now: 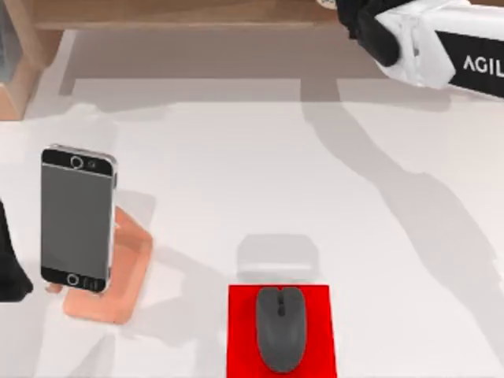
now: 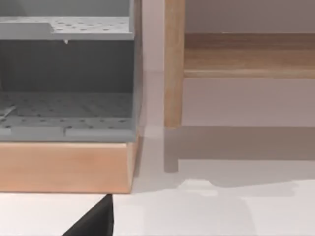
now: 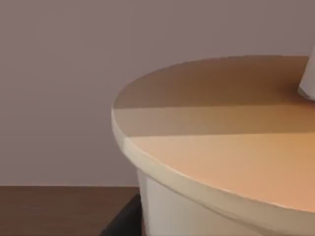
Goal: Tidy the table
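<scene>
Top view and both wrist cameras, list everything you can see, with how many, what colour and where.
table: one, white, under everything
phone: one, black and silver, left side, propped on its stand
phone stand: one, salmon, under the phone
mouse: one, dark grey, near edge, on the mat
mouse mat: one, red, under the mouse
wooden shelf: one, light wood, far edge
grey bin: one, grey, on a wooden base beside the shelf
right arm: one, white and black, far right
left arm: one, black, left edge
</scene>
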